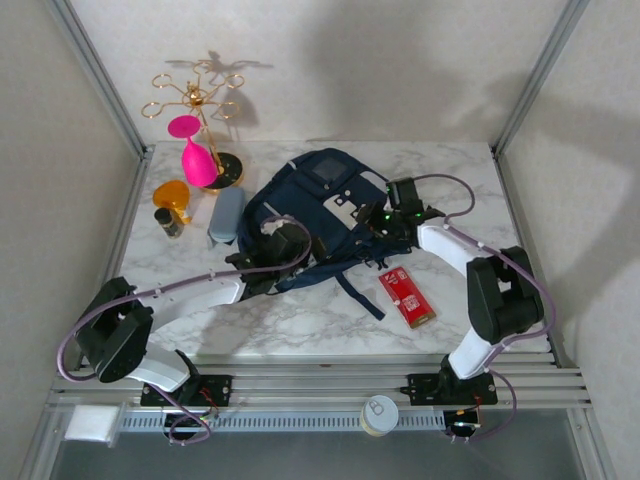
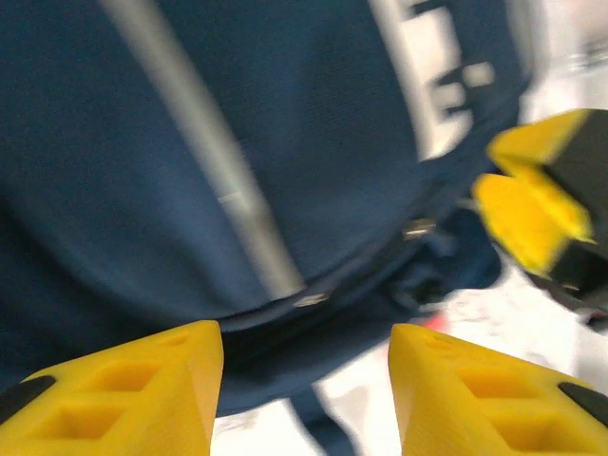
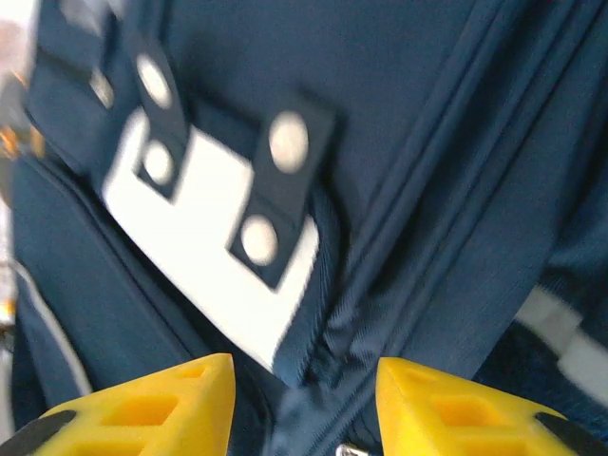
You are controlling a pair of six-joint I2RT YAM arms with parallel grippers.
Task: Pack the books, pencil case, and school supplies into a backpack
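Saw soft navy fabric backpack (image 1: 320,200) slumped on veined marble table (image 1: 300,325), pale walls (image 1: 350,60) around; found left gripper (image 2: 302,344) and right gripper (image 3: 304,375) both spread.

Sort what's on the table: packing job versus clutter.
Job: backpack, grey-blue pencil case, red pack.
Lying about: pink glass, gold rack, orange object, small dark bottle.

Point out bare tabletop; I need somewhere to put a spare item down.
Bare marble lies along the near edge, between the left arm and the red pack, in front of the backpack. The far right corner behind the right claw is free too. The far left is crowded: gold rack, pink glass, orange object, dark bottle, pencil case.
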